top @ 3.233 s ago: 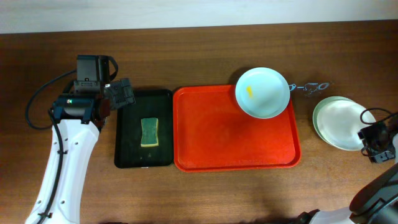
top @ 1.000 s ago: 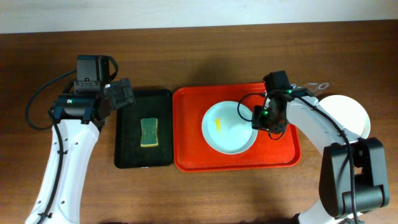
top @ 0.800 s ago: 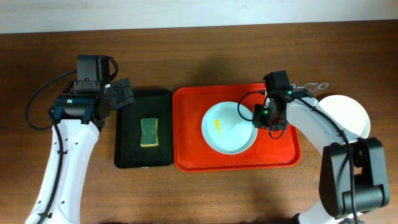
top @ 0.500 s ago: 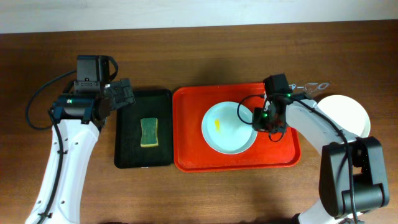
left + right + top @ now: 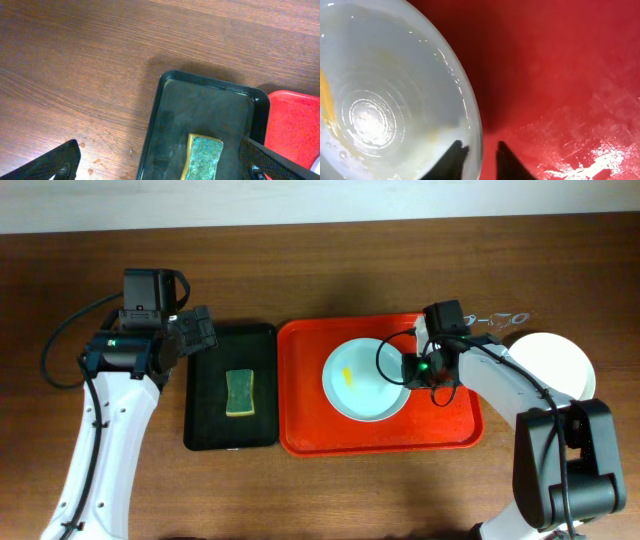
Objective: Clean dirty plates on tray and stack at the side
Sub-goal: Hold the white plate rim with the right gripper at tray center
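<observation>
– Overhead, how much of the job is judged done?
– Part of it. A stack of white plates [image 5: 565, 360] is seen on the surface [image 5: 400, 500], outside the orange-red tray [image 5: 310, 420] and to the right of the right pincer [image 5: 410, 370]; its count cannot be told. One dirty plate [image 5: 366, 378] is left on the tray, under and to the left of that pincer, and its yellow smear [image 5: 347, 375] is not yet wiped.
– Is that plate held?
– In the right wrist view the pincer is drawn narrow across the rim, one fingertip [image 5: 456, 156] inside the plate and the other outside; a release is judged. The left pincer [image 5: 159, 150] is spread wide and nothing is held in it. The green-yellow sponge [image 5: 202, 157] is seen untouched between its fingers, in the black tray [image 5: 161, 100].
– What is left?
– Wiping, then stacking, it is judged.
– Can any writing be read?
– None. No brand or label is made out, and a small glinting item [image 5: 497, 320] beyond the right pincer is too small to be named.
</observation>
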Controlling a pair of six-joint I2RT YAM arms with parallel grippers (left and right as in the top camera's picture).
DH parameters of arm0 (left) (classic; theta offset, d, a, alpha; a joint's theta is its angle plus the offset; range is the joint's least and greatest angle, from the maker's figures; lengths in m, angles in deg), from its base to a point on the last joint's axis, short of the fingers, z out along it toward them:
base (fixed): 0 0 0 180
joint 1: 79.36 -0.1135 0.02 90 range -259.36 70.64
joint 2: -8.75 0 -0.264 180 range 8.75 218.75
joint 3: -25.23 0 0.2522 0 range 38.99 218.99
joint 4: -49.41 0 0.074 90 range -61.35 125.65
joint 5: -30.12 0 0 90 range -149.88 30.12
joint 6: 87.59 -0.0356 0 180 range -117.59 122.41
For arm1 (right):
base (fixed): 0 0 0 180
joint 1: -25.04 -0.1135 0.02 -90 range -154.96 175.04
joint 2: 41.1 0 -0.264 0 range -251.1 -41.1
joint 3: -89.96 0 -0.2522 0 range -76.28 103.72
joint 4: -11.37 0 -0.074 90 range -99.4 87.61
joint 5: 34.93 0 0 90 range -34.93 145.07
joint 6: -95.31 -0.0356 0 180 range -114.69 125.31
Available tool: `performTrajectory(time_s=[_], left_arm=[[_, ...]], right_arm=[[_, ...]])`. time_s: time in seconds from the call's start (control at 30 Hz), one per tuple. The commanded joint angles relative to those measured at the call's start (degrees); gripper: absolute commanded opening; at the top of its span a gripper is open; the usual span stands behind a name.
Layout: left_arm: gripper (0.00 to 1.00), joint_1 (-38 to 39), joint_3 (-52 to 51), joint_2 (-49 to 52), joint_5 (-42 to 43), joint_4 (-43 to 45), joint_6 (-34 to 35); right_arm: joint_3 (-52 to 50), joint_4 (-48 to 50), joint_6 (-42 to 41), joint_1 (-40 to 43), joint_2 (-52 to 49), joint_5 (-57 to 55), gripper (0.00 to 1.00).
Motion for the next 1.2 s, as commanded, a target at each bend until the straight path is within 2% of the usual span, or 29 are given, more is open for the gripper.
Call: performTrajectory(time_s=[0.0, 0.03, 0.07, 0.1, 0.13, 1.17], left_arm=[[0.99, -0.3, 0.3, 0.0, -0.8, -0.1, -0.3], [0.99, -0.3, 0.3, 0.0, -0.8, -0.1, -0.3], [0.99, -0.3, 0.3, 0.0, -0.8, -0.1, -0.3], [0.99, -0.3, 0.3, 0.0, -0.8, -0.1, -0.3], [0.99, -0.3, 0.3, 0.0, -0.8, -0.1, -0.3], [0.99, -0.3, 0.3, 0.0, -0.8, -0.1, -0.3]], right_arm=[[4.6, -4.3, 1.5, -0.2, -0.2, 0.1, 0.45], [6.5, -7.4, 1.5, -0.2, -0.2, 0.1, 0.52], [9.8, -13.3, 1.2, -0.2, -0.2, 0.1, 0.64], [11.4, -16.7, 1.2, -0.3, -0.2, 0.1, 0.72], [13.1, -20.5, 1.2, -0.3, -0.2, 0.1, 0.99], [13.1, -20.5, 1.3, -0.3, -0.2, 0.1, 0.98]])
